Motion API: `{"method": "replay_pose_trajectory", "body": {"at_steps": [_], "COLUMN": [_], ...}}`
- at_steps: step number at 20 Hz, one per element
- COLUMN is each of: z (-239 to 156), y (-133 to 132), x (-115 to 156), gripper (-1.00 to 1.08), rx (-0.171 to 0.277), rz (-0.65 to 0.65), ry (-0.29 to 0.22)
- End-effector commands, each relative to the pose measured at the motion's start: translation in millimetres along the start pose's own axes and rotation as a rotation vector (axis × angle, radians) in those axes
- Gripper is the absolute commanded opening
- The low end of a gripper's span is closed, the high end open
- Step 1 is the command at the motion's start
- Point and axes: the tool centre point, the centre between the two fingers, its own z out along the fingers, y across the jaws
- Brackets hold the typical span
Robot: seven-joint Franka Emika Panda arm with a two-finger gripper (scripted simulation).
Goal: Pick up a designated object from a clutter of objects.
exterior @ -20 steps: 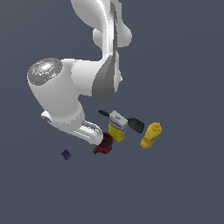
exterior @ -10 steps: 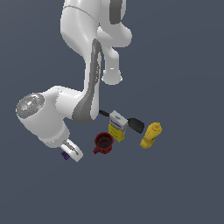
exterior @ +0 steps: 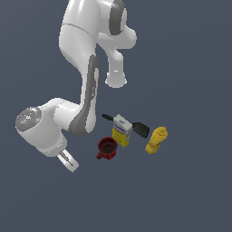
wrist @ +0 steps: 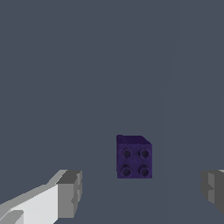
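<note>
The Panda's gripper (wrist: 140, 192) hangs with fingers spread wide and empty above the grey floor, the small dark purple studded block (wrist: 134, 156) lying between them, roughly midway. In the exterior view the block seems hidden under the hand, at about eight o'clock from the red mug (exterior: 107, 148).

Flat, even light over both views — nothing casts a clear shadow on the dull grey-blue ground. The white arm (exterior: 84, 68) shows soft shading, brighter on top. Edges are slightly coarse, with no glare or blur.
</note>
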Motion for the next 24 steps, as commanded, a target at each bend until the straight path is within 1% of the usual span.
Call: {"method": "replay_pose_trajectory", "body": {"at_steps": [1,7,15,20,21,24], "z": [2,11,49,52,52,52], "y": [1,1,1,1,1,1], "x": [1,0,0,2,2,2], "gripper": [1.00,1.00,1.00,1.00,-1.00,-1.00], "rx": [0.000,0.000,0.000,0.000,0.000,0.000], "rz": [0.006,0.003,0.005,0.006,0.006,0.006], "ry": [0.001,0.000,0.001,0.001,0.001,0.001]}}
